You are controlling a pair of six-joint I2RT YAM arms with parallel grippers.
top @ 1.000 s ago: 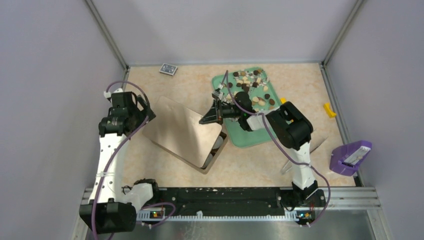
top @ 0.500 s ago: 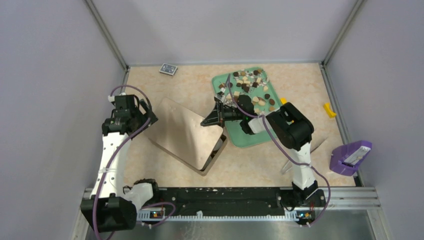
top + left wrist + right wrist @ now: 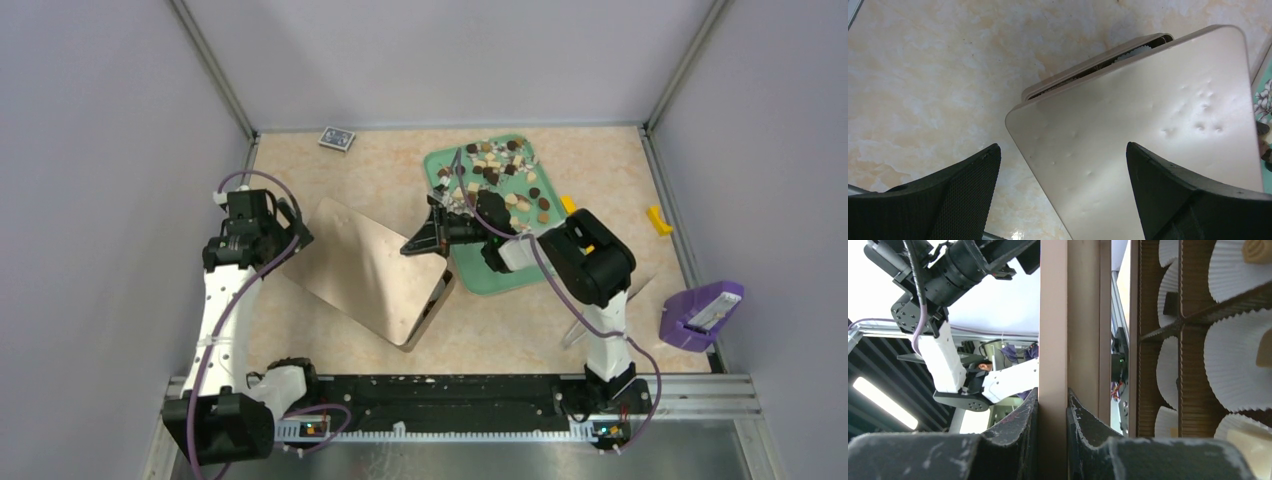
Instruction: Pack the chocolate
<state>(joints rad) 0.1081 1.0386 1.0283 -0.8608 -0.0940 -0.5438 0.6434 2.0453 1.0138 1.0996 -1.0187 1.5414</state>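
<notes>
The right gripper (image 3: 1053, 397) pinches the edge of the gold lid (image 3: 370, 265), tilted over the box (image 3: 432, 310). The left gripper (image 3: 1062, 150) hangs wide apart above the lid's left end. The chocolate (image 3: 505, 175) lies on the green tray (image 3: 480, 278), just right of the box.

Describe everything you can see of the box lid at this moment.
The lid is a champagne-gold rectangle with rounded corners, a satin, metal-like sheen and several small dents. It sits askew over the open box, with one side raised so the box's rim and interior show. The right gripper is shut on its edge nearest the tray. The left gripper hangs open above it, apart.
</notes>
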